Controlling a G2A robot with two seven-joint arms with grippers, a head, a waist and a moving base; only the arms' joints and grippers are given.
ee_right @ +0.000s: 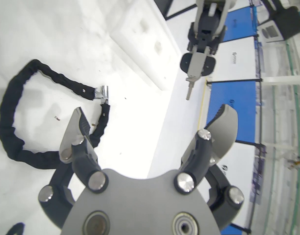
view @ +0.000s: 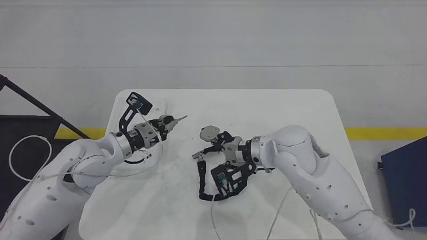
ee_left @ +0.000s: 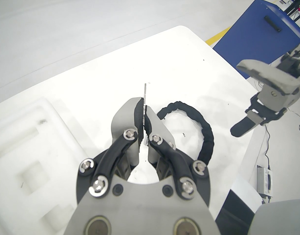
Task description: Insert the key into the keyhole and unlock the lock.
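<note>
My left gripper (ee_left: pixel 145 110) is shut on a small metal key (ee_left: pixel 145 94), whose blade sticks out past the fingertips. In the top view this gripper (view: pixel 167 124) hovers over the table's left half, with the key (view: pixel 179 118) aimed at the right arm. A lock made of a black sleeved chain (ee_right: pixel 17 113) lies looped on the table, its metal end (ee_right: pixel 102 94) showing. My right gripper (ee_right: pixel 152 121) hangs open well above the chain (view: pixel 200 173), nothing between its fingers. The far-off left gripper holds the key (ee_right: pixel 189 91) toward it. I cannot see a keyhole.
A white foam tray with recesses (ee_left: pixel 30 147) lies on the white table (view: pixel 300 120) beside the left gripper, also seen as a foam tray (ee_right: pixel 145 42) in the right wrist view. A blue cabinet (ee_left: pixel 257 32) stands off the table's right side.
</note>
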